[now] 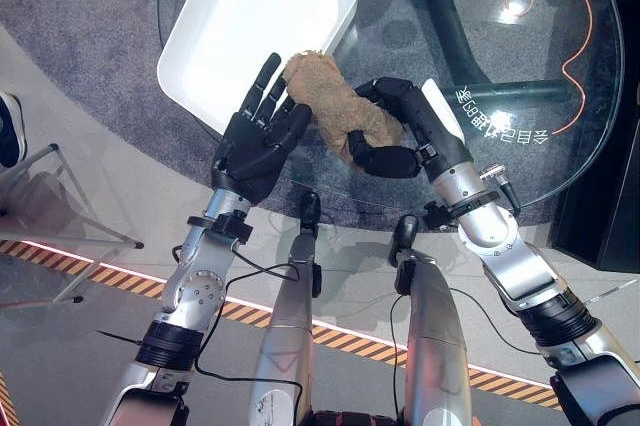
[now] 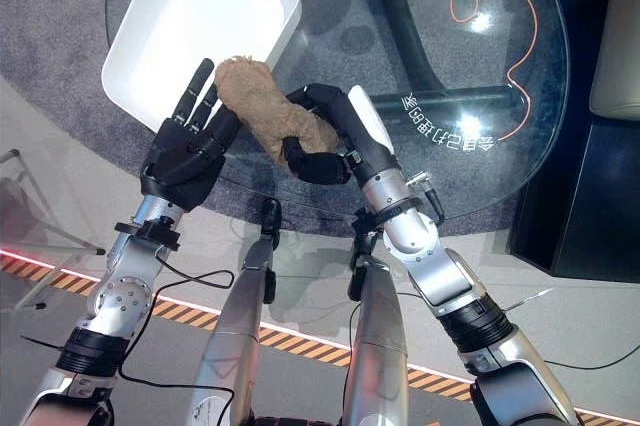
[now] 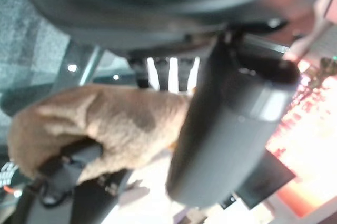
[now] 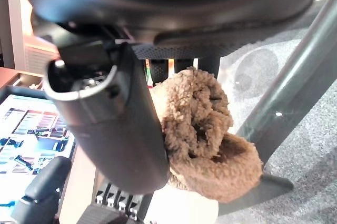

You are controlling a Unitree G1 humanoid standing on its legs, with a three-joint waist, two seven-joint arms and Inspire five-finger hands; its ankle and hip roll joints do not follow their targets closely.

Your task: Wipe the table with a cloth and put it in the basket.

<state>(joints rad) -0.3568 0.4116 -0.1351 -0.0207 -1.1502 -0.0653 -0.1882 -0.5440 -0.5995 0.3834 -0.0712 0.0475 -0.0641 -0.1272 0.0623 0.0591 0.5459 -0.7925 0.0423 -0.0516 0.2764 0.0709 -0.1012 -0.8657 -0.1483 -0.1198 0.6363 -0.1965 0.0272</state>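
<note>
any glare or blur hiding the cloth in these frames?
Left eye view: glare spots on the glass table, away from the cloth held in the right hand; left hand open beside it. Left wrist view: cloth soft, out of focus. Right wrist view: cloth sharp.

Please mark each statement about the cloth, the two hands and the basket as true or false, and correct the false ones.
1. The right hand has its fingers curled round the brown cloth. True.
2. The cloth lies inside the white basket. False: it is held beside the basket's near corner, not inside it.
3. The left hand has straight fingers resting against the cloth. True.
4. The basket stands on the floor. False: it stands on the glass table.
5. An orange cable shows at the table's far right part. True.
</note>
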